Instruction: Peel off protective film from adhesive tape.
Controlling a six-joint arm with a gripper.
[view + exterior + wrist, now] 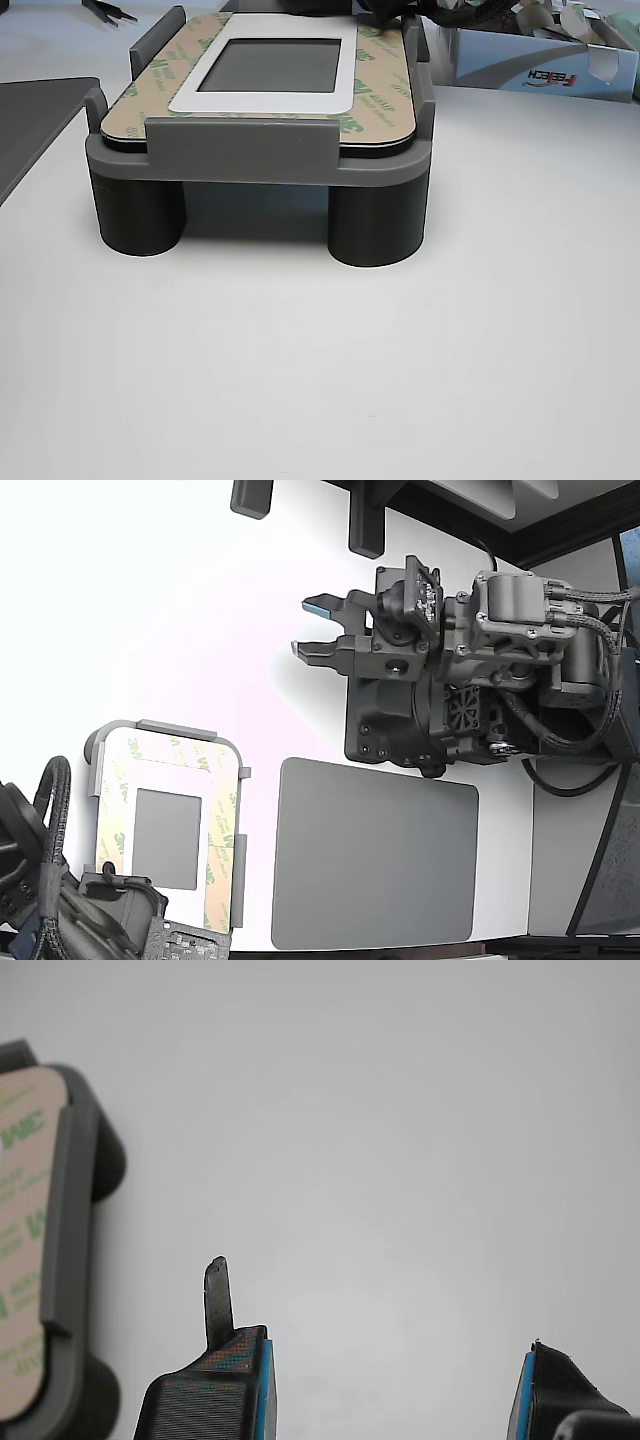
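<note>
Two fingers spread wide, nothing between them.
Gripper (310, 628) hovers well apart from the protective film (113, 790), liner untouched on its fixture (250, 150).

The end effector (312, 628) hangs over bare tabletop (180, 600). In the exterior view, the fixture (166, 730) carrying the plate (166, 768) lies below and left of it, well apart; the mat (372, 852) lies below it, beside the fixture.

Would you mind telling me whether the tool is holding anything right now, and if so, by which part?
Nothing is held: the tool is open, away from the protective film.
</note>
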